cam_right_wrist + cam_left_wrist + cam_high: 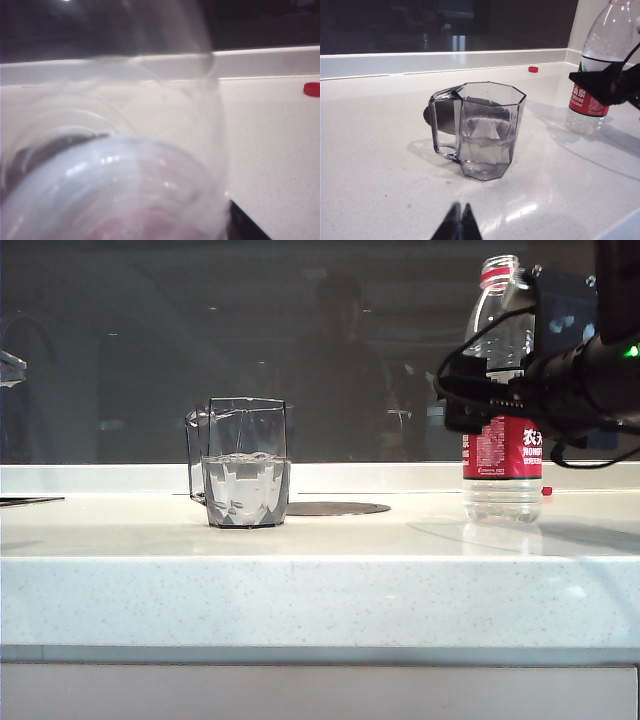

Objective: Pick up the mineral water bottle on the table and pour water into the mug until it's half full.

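The mineral water bottle (501, 452) stands upright and uncapped on the table (320, 590) at the right. My right gripper (492, 392) is open, its jaws on either side of the bottle above the red label. In the right wrist view the bottle (115, 175) fills the left and middle of the picture. One black finger (246, 223) shows just beside it, and the other is hidden. The faceted mug (246, 462) stands left of centre with water (245, 490) up to about half its height. My left gripper (460, 210) is shut and empty, hovering short of the mug (482, 130).
A small red cap (533, 69) lies on the table by the back wall, behind the bottle (612, 35). A dark round disc (338, 508) is set into the table just behind the mug. The thick front edge runs across the exterior view.
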